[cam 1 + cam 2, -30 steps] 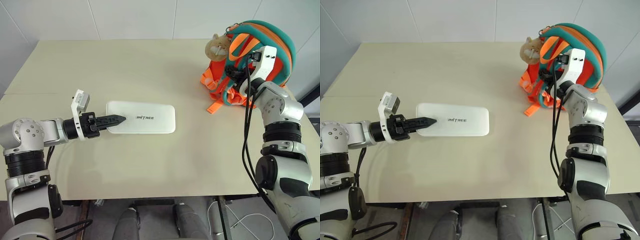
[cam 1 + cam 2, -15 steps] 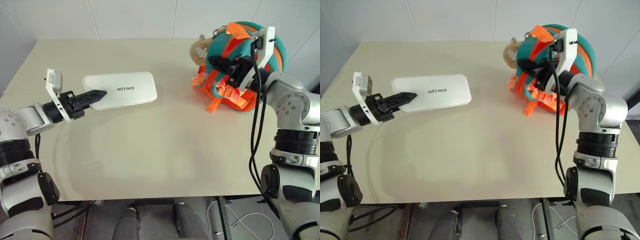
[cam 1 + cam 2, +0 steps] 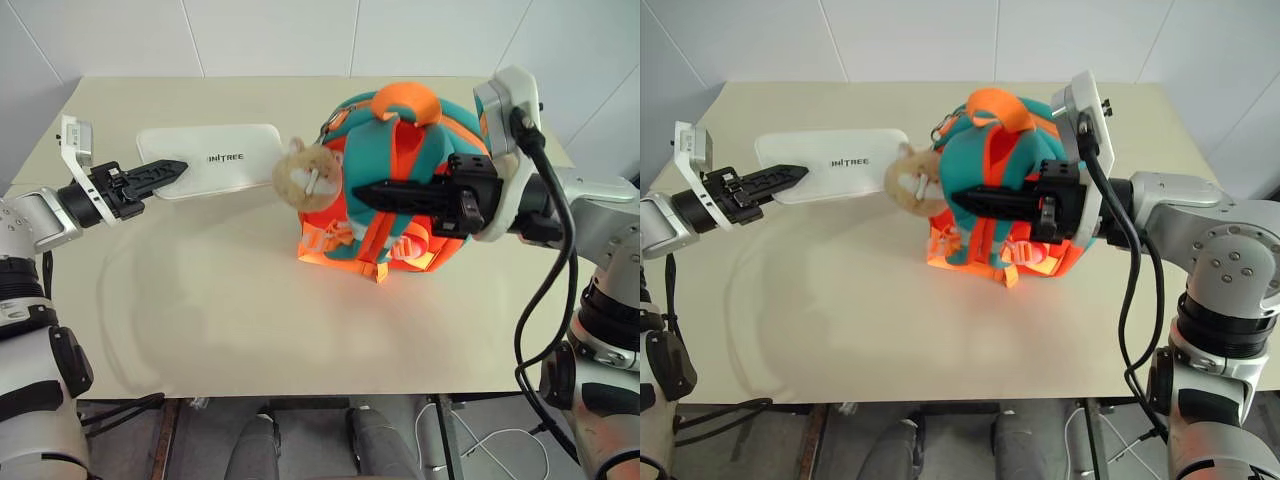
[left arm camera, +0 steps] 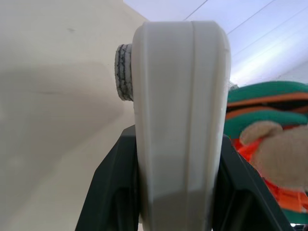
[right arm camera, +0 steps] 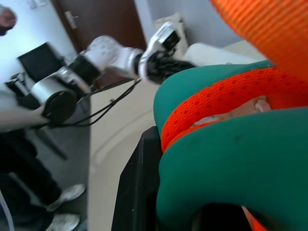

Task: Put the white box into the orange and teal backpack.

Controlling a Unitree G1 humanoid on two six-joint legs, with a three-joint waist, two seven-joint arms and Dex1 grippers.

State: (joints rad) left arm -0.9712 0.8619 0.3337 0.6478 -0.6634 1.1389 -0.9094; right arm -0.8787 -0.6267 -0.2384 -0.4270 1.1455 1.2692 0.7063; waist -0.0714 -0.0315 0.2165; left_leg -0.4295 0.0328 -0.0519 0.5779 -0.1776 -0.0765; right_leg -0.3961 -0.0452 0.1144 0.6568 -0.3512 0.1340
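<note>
White tiled wall behind; a pale beige table (image 3: 250, 300) fills the middle ground, with grey floor below its near edge.

The orange and teal backpack (image 3: 420, 150) is held up over the table's middle-right, its lower orange straps and buckles hanging toward the tabletop; whether they touch it I cannot tell. An orange loop sits at its top. A tan plush hamster charm (image 3: 305, 175) dangles off its left side, just in front of the near end of the white box. Whether the backpack is open, or what is inside, cannot be made out.

The white box (image 3: 215, 158) is raised above the table's far-left part, lying roughly flat, lettering up. It is outside the backpack, its right end close beside the hamster charm.

Left gripper (image 3: 165, 172): black fingers closed on the left end of the white box. The left wrist view shows the box edge-on (image 4: 180, 120), clamped between the two dark fingers (image 4: 113, 187), the backpack and charm beyond it.

Right gripper (image 3: 375, 193): pointing left across the front of the backpack, fingers closed tight on the backpack's teal strap. The right wrist view shows teal and orange webbing (image 5: 231, 159) bunched against a black finger (image 5: 137, 192).

Past the table in that same view, a person's dark trousers and pale shoes (image 5: 57, 197) beside a dark door.
</note>
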